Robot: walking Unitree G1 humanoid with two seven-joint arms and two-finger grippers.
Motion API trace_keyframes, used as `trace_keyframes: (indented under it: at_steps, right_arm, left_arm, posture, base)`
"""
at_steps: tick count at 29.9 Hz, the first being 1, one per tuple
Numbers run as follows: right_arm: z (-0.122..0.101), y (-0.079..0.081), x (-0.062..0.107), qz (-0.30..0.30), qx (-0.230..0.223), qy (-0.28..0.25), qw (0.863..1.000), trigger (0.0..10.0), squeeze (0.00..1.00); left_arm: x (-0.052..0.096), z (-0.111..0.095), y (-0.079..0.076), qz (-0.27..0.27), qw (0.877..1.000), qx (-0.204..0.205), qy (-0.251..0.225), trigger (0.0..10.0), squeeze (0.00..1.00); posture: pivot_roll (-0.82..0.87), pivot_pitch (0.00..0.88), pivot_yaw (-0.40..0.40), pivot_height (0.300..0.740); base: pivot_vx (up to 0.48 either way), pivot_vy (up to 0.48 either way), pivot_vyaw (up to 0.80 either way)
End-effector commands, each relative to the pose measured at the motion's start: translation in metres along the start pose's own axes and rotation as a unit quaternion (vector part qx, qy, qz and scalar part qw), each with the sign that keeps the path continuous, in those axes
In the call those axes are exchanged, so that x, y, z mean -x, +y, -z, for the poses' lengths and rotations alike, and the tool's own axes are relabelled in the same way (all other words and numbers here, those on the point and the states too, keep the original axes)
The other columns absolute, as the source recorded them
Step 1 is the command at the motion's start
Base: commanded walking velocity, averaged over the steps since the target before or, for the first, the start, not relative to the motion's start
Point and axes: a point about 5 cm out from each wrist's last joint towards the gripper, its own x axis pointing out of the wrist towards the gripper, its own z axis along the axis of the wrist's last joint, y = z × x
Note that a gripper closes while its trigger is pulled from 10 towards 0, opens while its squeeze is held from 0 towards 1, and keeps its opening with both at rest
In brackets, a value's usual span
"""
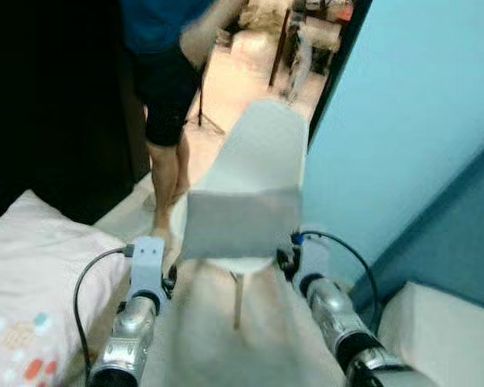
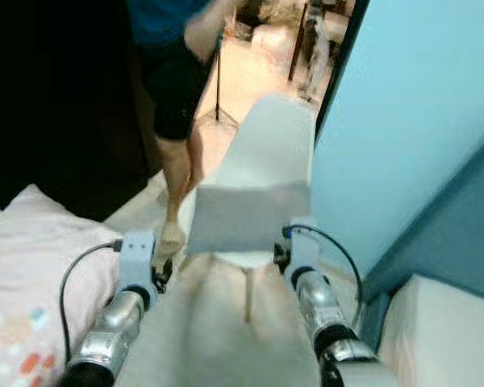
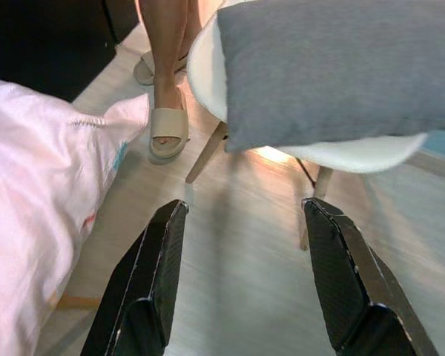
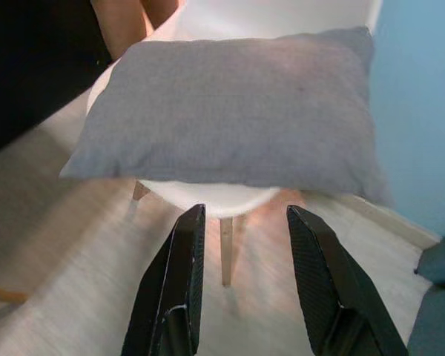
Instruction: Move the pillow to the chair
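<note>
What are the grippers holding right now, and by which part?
Nothing. The left gripper and right gripper are both open with only floor between their fingers; the grey pillow lies on the white chair.

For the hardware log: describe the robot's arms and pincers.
Both arms are silver metal cylinders with black joint rings. Pale grey wrist blocks carry the left pincer and right pincer, each with two long black textured fingers. A black cable loops to each wrist.
</note>
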Motion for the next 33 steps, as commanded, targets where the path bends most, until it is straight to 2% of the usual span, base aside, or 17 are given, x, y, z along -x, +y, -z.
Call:
trace_keyframes:
  at_steps: [1, 33]
  right_arm:
    - [0.0017, -0.0017, 0.0008, 0.003, -0.002, 0.005, 1.0, 10.0, 0.0]
    - [0.0055, -0.0035, 0.0017, 0.006, -0.007, 0.019, 1.0, 10.0, 0.0]
  left_arm:
    - [0.0004, 0.0006, -0.0037, 0.004, 1.0, 0.0, 0.006, 10.0, 0.0]
    - [0.0027, 0.005, -0.0002, 0.01, 0.999, -0.017, 0.032, 10.0, 0.0]
  posture:
    - [0.03, 0.0, -0.131, 0.74]
    - [0.03, 0.0, -0.128, 0.74]
  base:
    - [0.0, 0.0, 0.0]
    - [0.0, 0.0, 0.0]
